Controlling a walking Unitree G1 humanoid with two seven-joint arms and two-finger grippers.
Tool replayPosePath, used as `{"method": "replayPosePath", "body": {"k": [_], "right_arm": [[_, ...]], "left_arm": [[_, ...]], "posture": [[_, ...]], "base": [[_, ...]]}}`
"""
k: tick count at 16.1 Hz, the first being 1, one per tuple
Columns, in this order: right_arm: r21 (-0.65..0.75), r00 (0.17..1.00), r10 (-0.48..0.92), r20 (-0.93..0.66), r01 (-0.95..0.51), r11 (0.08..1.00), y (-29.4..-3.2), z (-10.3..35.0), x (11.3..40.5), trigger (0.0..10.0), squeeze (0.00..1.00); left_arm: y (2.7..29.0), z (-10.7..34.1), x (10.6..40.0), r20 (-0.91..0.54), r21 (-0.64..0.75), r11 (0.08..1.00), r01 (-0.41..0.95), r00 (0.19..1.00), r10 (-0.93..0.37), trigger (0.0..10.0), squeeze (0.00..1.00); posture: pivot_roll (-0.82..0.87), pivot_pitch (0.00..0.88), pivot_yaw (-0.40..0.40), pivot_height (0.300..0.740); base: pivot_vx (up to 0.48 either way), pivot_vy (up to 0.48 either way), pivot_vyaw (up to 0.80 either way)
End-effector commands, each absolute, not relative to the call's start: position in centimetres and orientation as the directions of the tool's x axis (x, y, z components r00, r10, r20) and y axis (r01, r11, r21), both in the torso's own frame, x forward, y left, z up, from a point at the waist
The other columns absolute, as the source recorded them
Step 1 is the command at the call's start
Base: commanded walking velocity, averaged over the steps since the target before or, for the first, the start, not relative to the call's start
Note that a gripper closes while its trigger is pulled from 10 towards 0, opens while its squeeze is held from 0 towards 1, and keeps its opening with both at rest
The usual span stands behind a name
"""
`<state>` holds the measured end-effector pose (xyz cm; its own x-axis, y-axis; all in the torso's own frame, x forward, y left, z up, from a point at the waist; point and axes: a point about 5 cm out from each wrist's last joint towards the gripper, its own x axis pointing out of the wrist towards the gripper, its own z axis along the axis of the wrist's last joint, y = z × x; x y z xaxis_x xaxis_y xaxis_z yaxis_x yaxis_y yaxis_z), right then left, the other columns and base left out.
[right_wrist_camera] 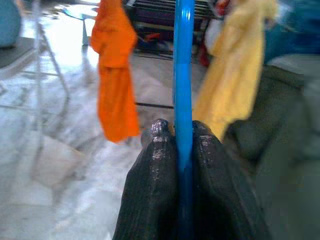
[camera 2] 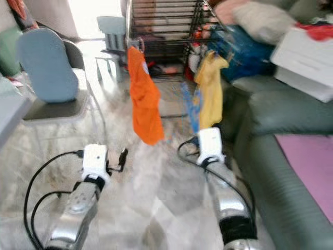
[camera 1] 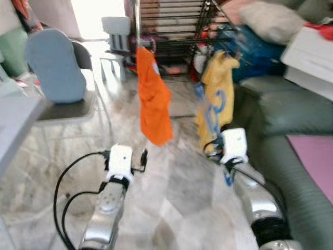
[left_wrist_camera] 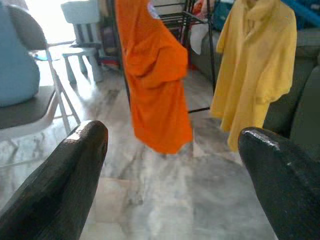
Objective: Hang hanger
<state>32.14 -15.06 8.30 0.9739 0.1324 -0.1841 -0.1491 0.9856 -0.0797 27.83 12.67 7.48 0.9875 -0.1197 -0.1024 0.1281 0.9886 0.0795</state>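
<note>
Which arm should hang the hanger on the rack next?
Right. The right gripper is shut on the blue hanger, facing the black rack; the left gripper is open, holding nothing.

light: daylight from the far doorway (camera 1: 96, 15), blown out to white
glare: bright sheen on the marble floor (left_wrist_camera: 165, 185) below that opening
blur: head views smeared overall; yellow garment (camera 1: 217, 99) and drying rack (camera 1: 171, 31) soft-edged
focus: right wrist view sharp on the blue hanger (right_wrist_camera: 183, 75) and the black fingers (right_wrist_camera: 155, 190), background soft
left wrist: fingers (left_wrist_camera: 60, 185) near the lens, dark, slightly soft
shadows: weak, diffuse, under the chair (camera 1: 62, 83)
sofa (camera 1: 291, 172): dim side of the room
</note>
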Motion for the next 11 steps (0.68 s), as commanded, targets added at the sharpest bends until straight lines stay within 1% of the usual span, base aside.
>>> {"method": "replayPosePath", "body": {"k": [1,2,6,11], "right_arm": [[-0.074,0.974,0.171,-0.147,-0.183,0.980,-13.99,9.24,32.63,10.0,0.00],[-0.078,0.974,0.175,-0.143,-0.187,0.979,-13.99,9.29,32.67,10.0,0.00],[-0.085,0.972,0.185,-0.148,-0.198,0.976,-13.79,9.11,32.56,10.0,0.00],[-0.079,0.967,0.207,-0.146,-0.220,0.972,-13.21,9.13,32.56,10.0,0.00]], "left_arm": [[13.34,7.68,28.01,-0.091,0.094,0.989,0.110,0.991,-0.101,10.0,0.00],[13.44,7.73,28.19,-0.091,0.084,0.990,0.109,0.991,-0.102,10.0,0.00],[13.61,8.05,28.47,-0.077,0.023,0.990,0.140,0.987,-0.138,10.0,0.00],[13.15,8.05,28.29,-0.069,0.006,0.984,0.180,0.981,-0.179,10.0,0.00]], "posture": [[-0.07,0.000,-0.008,0.740],[-0.07,0.000,-0.008,0.740],[-0.08,0.000,-0.010,0.740],[-0.08,0.000,-0.006,0.740]], "base": [[0.000,0.000,0.00],[0.000,0.000,0.00],[0.000,0.000,0.80],[0.000,0.000,0.80]]}}
